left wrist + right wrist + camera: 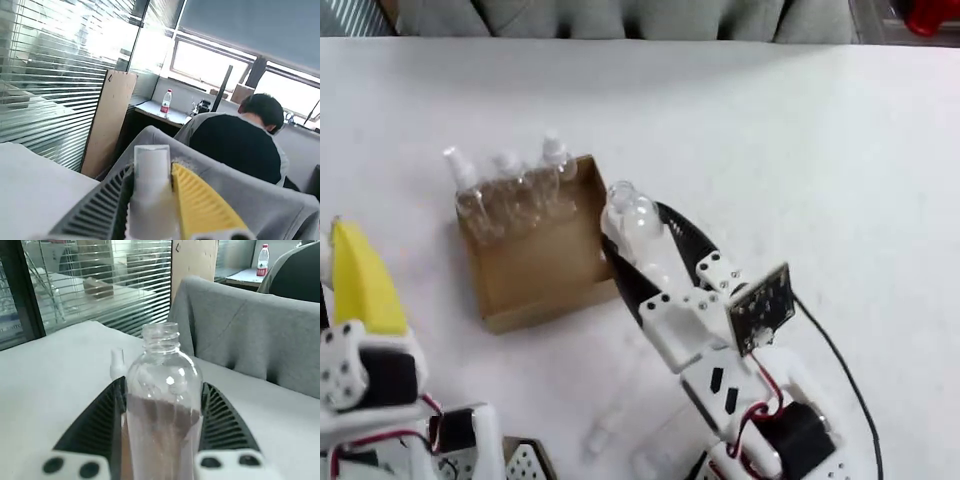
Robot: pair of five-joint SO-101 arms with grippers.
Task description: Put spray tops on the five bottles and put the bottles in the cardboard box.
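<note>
Right wrist view: your right end effector clasps a likely light, slippery bottle mid-body; your left end effector pinches a spray top.

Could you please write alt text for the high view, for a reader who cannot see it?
From above, the right gripper holds an uncapped bottle beside an open cardboard box on a white table. Three bottles with spray tops lie side by side at the box's far end. The left gripper, with a yellow finger, sits at the picture's lower left.
</note>
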